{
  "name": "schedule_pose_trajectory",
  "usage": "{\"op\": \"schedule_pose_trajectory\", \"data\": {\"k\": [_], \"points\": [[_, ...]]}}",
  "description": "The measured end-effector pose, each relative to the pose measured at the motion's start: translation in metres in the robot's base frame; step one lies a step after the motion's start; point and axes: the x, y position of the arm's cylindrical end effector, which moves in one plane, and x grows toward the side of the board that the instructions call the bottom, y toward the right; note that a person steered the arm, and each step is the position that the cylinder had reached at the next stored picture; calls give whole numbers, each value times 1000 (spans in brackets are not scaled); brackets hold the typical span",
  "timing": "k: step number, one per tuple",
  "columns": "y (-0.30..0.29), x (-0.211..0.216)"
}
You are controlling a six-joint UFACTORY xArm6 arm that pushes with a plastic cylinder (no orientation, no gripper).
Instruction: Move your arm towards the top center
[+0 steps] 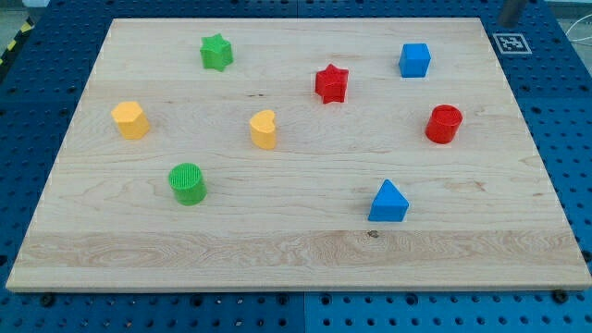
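My tip does not show clearly; only a grey piece [511, 9] pokes in at the view's top right corner, off the board. On the wooden board [296, 254] lie a green star [216, 52], a red star [331, 83], a blue cube [414, 60], a red cylinder [443, 124], a yellow hexagonal block [130, 120], a yellow heart-like block [264, 129], a green cylinder [188, 183] and a blue triangle [388, 203]. The board's top centre lies between the green star and the red star.
The board rests on a blue perforated table [564, 111]. A black-and-white marker tag [510, 43] sits at the board's top right corner.
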Motion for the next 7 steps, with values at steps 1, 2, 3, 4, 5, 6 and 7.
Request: {"op": "schedule_pose_trajectory", "data": {"k": [1,2,3,4,5,6,7], "points": [[0,0],[-15,-3],[-25,-6],[-25,-5],[-34,-5],[-36,-4],[-42,-3]]}}
